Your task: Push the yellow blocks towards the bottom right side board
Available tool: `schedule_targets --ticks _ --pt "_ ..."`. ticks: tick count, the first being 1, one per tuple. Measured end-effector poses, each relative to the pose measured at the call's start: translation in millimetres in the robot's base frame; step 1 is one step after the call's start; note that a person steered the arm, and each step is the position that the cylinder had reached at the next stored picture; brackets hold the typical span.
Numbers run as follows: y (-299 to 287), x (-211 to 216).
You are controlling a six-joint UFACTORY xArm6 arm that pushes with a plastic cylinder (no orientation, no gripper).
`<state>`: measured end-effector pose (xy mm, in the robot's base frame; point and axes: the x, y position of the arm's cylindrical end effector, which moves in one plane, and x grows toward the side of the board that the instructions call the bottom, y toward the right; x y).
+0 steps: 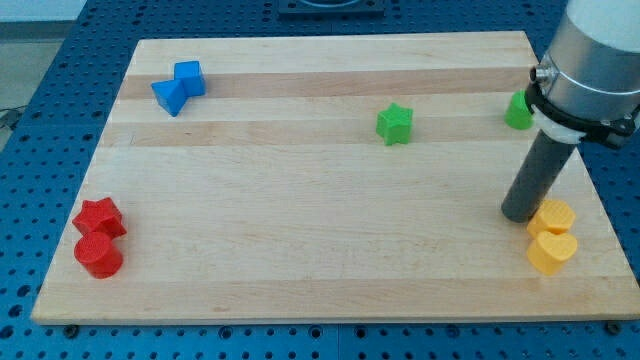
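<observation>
Two yellow blocks (pixel 551 236) touching, low on bench (pixel 300 270) by view's right edge. Tool: bare rod, no jaws, nothing clamped; my tip (pixel 519 214) just beside upper yellow. Risk: off-centre push separating pair, or overshoot off edge. Green block (pixel 518 111) beyond.

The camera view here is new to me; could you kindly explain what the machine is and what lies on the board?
There is one picture, from a single camera looking down at a wooden board. The grey-and-dark column at the view's right is a robot arm ending in a plain rod; it has no hand and holds nothing. My tip rests just left of two yellow blocks near the bottom right corner. Elsewhere lie two blue blocks at the top left, two red blocks at the bottom left, a green star and a partly hidden green block.
</observation>
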<state>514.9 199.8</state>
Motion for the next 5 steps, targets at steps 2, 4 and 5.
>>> schedule_targets --ticks 2,4,5 --pt "-0.6 -27.0" --pt "46.2 -65.0" --pt "55.1 -65.3"
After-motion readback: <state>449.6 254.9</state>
